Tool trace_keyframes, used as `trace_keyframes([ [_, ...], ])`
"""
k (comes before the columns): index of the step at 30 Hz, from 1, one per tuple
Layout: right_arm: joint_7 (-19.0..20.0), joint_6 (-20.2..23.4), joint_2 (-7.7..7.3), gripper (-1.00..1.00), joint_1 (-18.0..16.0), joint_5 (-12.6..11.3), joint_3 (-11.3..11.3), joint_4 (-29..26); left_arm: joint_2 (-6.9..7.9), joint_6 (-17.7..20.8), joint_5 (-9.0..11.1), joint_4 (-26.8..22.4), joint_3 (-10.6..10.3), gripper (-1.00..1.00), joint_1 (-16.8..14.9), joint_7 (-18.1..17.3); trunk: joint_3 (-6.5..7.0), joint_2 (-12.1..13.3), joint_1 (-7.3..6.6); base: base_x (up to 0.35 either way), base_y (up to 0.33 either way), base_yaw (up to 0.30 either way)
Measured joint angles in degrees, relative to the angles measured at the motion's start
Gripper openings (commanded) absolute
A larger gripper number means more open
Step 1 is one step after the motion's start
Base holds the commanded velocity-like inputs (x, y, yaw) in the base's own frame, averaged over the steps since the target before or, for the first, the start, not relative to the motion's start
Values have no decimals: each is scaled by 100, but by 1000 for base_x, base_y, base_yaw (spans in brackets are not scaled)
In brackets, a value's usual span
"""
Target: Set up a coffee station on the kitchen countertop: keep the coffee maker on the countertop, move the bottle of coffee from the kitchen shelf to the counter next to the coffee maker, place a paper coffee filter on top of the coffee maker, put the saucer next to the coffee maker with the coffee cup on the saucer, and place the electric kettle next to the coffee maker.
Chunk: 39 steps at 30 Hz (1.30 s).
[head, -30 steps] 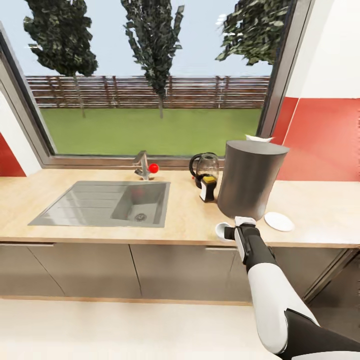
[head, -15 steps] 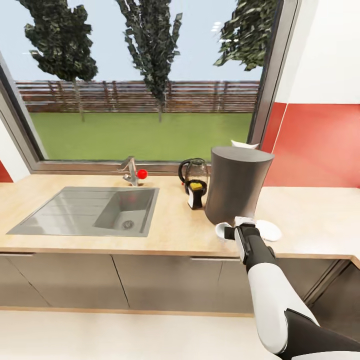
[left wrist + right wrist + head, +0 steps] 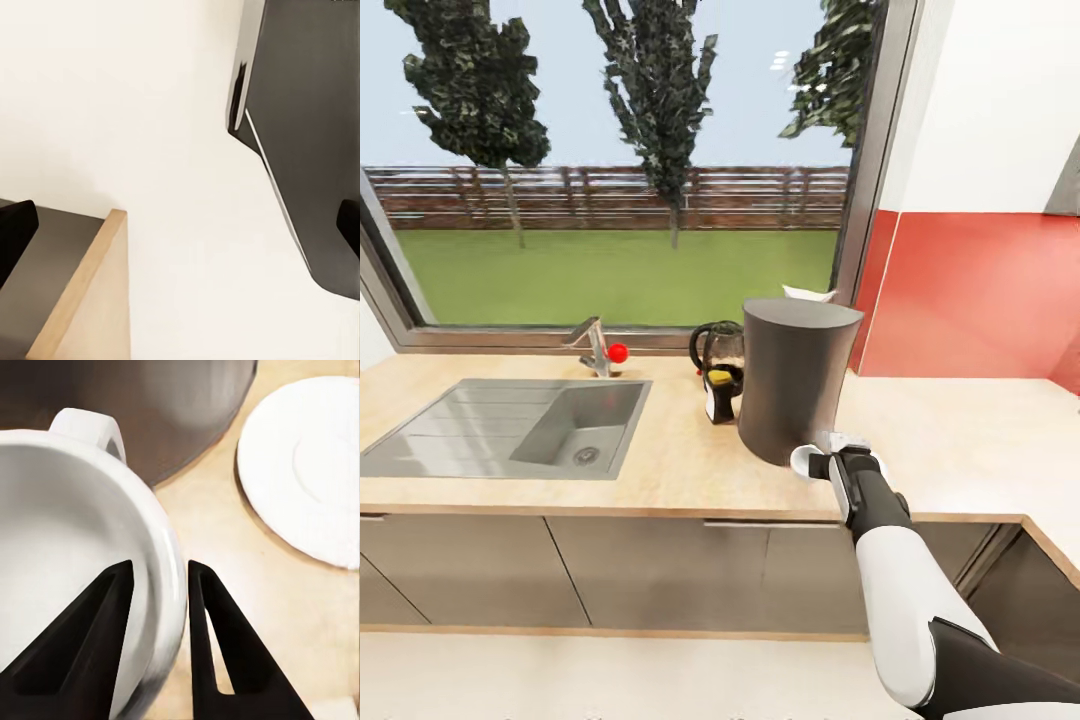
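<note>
Right tool [image 3: 157,585]: clenched on the coffee cup [image 3: 67,555], one finger inside the bowl, the other outside, rim wall pinched between; cup handle turned toward the coffee maker [image 3: 150,405]. Same tool seen from the head view [image 3: 830,466] at the front of the desk [image 3: 960,440], cup [image 3: 803,460] held just in front of the coffee maker's base

Saucer [image 3: 315,465]: flat on the desk, just beside the coffee maker, near the cup's rim but apart from it, no contact with the tool

Coffee maker [image 3: 795,378]: upright on the desk, right of the sink [image 3: 510,425]; paper coffee filter [image 3: 808,294] showing white at its top rear edge

Bottle of coffee [image 3: 720,392]: yellow cap, standing just left of the coffee maker

Electric kettle [image 3: 717,350]: directly behind the bottle, by the window

Left tool [image 3: 180,232]: dark fingertips at opposite frame edges, spread apart, released, holding nothing; pale floor and a wood-edged surface below
</note>
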Motion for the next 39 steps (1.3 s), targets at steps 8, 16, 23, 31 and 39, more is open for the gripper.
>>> trace_keyframes([
  [8,0,0,0,-100,0,0,0,0,4,1,0,0,-2,100,0,-2,0,0,-1,65,-300,0],
  [16,0,0,0,-100,0,7,0,0,-4,-7,-17,0,-19,100,0,0,0,0,-1,89,-306,0],
  [23,1,1,-2,-100,1,6,-6,-1,-4,-17,-17,0,-20,100,0,3,0,0,-1,6,-96,-79],
  [31,0,-7,-1,-100,1,7,2,8,2,-35,-17,0,-21,100,0,2,0,0,-1,1,-1,-45],
  [39,9,-15,-1,-100,1,7,3,22,8,-38,7,0,-13,100,0,18,0,0,-2,168,0,-1],
])
